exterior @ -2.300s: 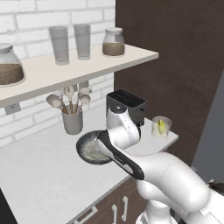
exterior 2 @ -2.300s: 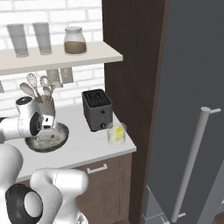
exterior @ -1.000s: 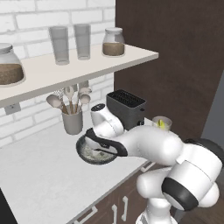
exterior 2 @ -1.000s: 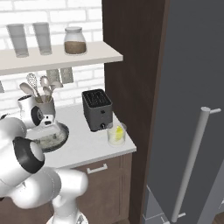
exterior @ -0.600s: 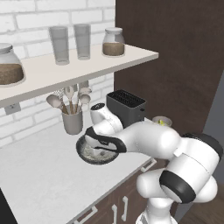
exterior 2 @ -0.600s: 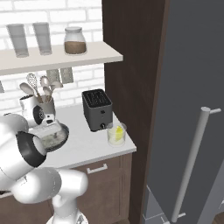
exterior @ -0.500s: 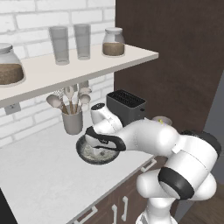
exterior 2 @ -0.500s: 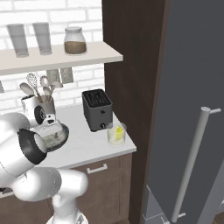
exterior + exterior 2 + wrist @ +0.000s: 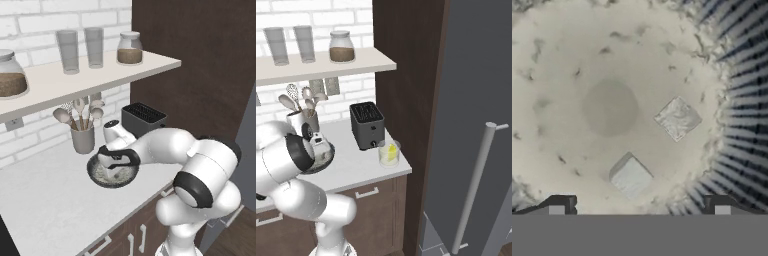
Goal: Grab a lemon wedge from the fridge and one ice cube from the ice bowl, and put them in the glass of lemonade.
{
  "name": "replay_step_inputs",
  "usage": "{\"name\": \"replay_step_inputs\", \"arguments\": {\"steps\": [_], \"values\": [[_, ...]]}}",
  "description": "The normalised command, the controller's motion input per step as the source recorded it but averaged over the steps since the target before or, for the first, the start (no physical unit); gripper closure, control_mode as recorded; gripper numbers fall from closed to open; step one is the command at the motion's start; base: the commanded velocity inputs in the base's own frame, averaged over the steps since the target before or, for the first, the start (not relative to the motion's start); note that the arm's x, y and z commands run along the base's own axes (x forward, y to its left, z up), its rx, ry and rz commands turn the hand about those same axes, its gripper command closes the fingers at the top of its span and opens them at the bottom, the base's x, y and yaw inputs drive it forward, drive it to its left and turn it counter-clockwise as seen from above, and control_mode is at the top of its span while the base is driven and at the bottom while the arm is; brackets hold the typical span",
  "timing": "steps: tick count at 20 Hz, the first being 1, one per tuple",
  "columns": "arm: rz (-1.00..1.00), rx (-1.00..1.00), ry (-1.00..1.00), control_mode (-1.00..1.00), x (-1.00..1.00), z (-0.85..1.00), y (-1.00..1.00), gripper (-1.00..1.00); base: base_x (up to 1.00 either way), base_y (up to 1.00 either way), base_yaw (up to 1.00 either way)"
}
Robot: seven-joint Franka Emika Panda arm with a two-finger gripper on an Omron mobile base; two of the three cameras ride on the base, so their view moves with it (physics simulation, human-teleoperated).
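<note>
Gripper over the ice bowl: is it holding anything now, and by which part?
Nothing is held. The gripper is open above the ice bowl; two ice cubes lie free inside.

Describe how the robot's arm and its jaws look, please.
The arm is glossy white, built of rounded, thick segments with dark grey-black bands at the joints. The hand is white with a black band. The gripper has two small dark fingertips with pale grey pads.

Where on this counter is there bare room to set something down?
The white counter is bare left of and in front of the dark speckled ice bowl. A smaller bare patch lies between that bowl and the clear glass of lemonade. It is crowded by the wall: grey utensil cup, black toaster.
</note>
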Motion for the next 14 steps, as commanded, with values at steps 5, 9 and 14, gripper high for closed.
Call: {"name": "replay_step_inputs", "arguments": {"steps": [5, 9, 14], "values": [[0.0, 0.0, 0.03, -1.0, 0.05, -0.16, 0.0, -1.0, 0.0, 0.0, 0.0], [0.0, 0.0, 0.04, -1.0, 0.14, -0.12, 0.02, -1.0, 0.0, 0.0, 0.0], [0.0, 0.0, 0.04, -1.0, 0.18, -0.14, 0.03, -1.0, 0.0, 0.0, 0.0]]}}
